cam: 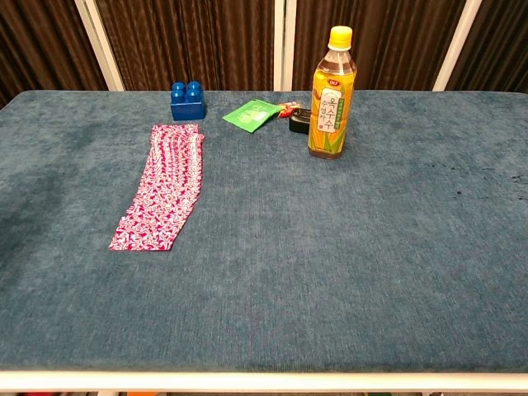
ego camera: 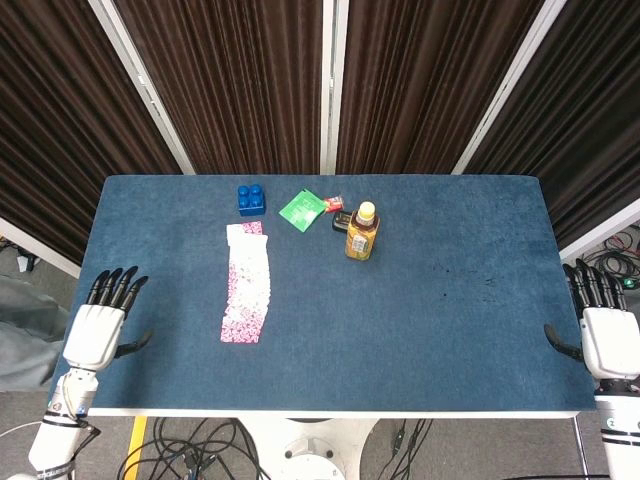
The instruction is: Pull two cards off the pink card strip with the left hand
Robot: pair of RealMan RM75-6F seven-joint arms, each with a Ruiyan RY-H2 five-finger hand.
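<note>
The pink card strip [ego camera: 246, 282] [cam: 162, 188] lies spread lengthwise on the left half of the blue table, patterned backs up, cards overlapping. My left hand [ego camera: 100, 325] hovers off the table's left front corner, fingers apart and holding nothing, well away from the strip. My right hand [ego camera: 604, 320] hangs at the right edge, also open and empty. Neither hand shows in the chest view.
A blue toy brick [ego camera: 251, 199] [cam: 187, 100] stands just beyond the strip's far end. A green packet [ego camera: 303, 210] [cam: 252, 115], a small dark and red item [ego camera: 339, 212] [cam: 297, 120] and an upright tea bottle [ego camera: 362, 231] [cam: 332, 94] sit mid-table at the back.
</note>
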